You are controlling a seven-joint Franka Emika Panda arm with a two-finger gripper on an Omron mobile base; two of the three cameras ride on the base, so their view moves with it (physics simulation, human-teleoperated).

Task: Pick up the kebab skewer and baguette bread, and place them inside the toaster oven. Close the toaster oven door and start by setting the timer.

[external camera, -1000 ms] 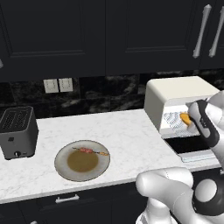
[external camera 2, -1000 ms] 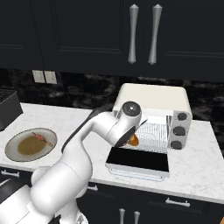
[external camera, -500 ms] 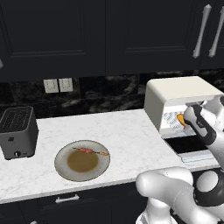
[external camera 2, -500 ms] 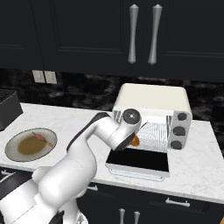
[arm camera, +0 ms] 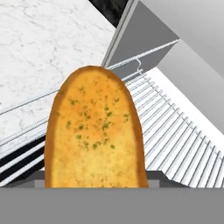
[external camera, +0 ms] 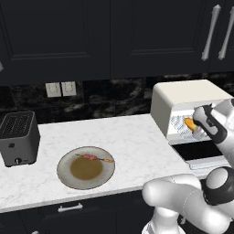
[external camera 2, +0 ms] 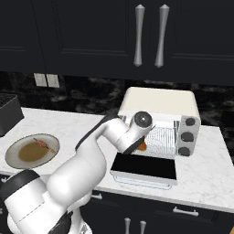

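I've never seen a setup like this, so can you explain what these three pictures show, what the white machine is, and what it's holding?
It is a rendered kitchen with a white robot arm on a driving base. Two pictures come from cameras on that base, behind the arm on its left and right. The third looks along the arm's tool. The tool carries the baguette bread, an orange-golden loaf, at the mouth of the toaster oven, above the lowered toaster oven door. On the counter a plate holds the kebab skewer, with a dark toaster beside it.
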